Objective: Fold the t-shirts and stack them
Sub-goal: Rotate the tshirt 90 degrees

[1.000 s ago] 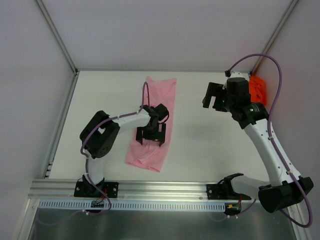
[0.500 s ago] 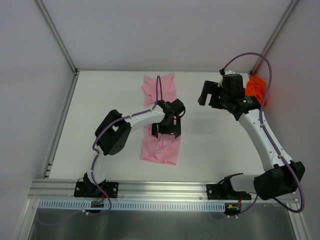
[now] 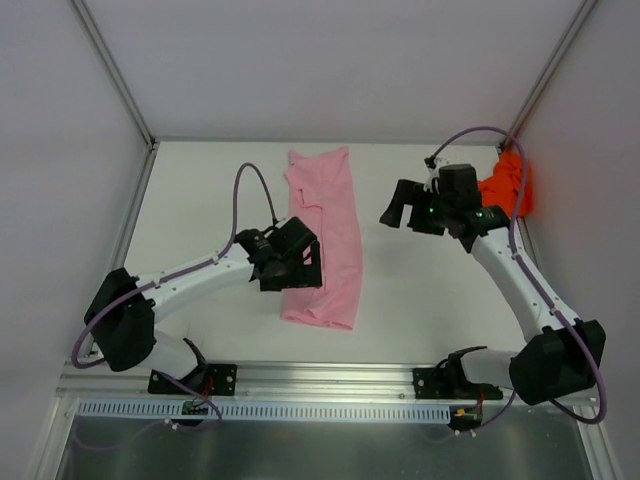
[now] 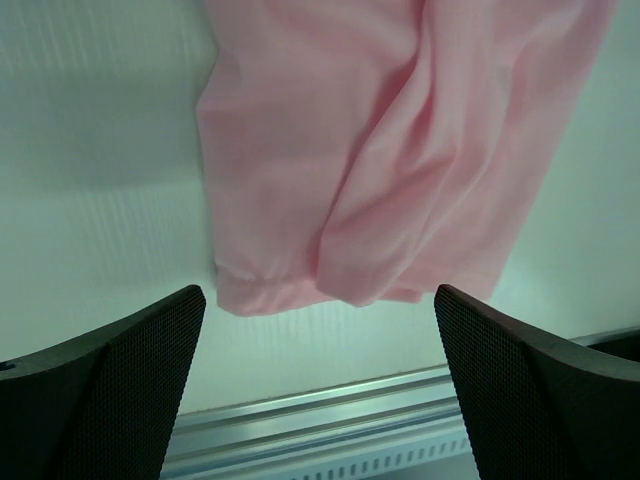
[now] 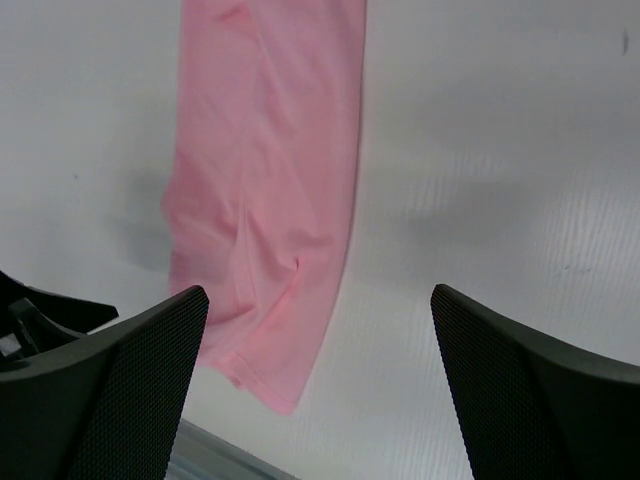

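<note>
Two shirts: pink shirt (image 3: 332, 235) folded strip, long axis near-to-far; orange shirt (image 3: 510, 186) bunched far-right. Left gripper (image 3: 304, 265), right gripper (image 3: 404, 214) spread.

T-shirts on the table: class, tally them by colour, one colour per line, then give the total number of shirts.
Pale pink t-shirt: 1
Orange-red t-shirt: 1
Total: 2
</note>
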Controlling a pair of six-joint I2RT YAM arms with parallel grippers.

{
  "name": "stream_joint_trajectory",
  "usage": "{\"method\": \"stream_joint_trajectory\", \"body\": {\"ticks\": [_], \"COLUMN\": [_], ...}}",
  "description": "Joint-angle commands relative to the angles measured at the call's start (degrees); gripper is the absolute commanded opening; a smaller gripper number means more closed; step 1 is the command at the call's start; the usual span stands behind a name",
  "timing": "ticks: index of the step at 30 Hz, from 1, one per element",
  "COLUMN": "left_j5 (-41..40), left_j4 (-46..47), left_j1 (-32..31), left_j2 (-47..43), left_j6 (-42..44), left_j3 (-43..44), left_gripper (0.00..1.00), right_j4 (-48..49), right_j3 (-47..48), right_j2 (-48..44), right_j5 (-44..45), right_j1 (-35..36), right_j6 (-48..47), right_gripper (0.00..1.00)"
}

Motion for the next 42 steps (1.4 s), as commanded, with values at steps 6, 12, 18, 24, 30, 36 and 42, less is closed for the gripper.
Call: {"method": "stream_joint_trajectory", "body": {"ticks": [6,12,18,24,30,36,42], "left_j5": [5.85,9.90,3.85,4.62,7.26,7.88,8.23], "left_j4": [17.16,17.96,16.90,17.25,18.83,19.53,20.49], "left_j1": [-0.05,-0.05,-0.05,-0.05,-0.05,-0.05,-0.05], "left_j2": [-10.82,-5.19,-6.15,-8.36,-8.44,-9.05,-8.79], "left_j6": [10.86,15.37,13.97,12.21,10.90,10.37,8.96], "left_j3": [-15.41,-11.91,-11.89,-12.42,-13.56,-14.71,-15.41], "left_gripper": [0.83,0.70,0.68,0.66,0.66,0.66,0.64], "right_j4": [5.98,13.89,19.78,19.43,24.08,24.10,20.14], "right_j3": [-27.32,-35.42,-34.99,-35.07,-36.92,-36.39,-39.02], "right_j2": [-13.95,-10.91,-3.79,0.79,1.85,4.31,2.74], "right_j5": [1.63,2.87,5.50,9.98,9.46,10.60,14.90], "right_j1": [10.17,17.20,23.62,27.49,30.30,33.11,36.72], "right_j6": [12.84,19.61,22.87,26.47,28.32,30.43,35.35], "right_gripper": [0.99,0.93,0.82,0.68,0.60,0.48,0.19]}}
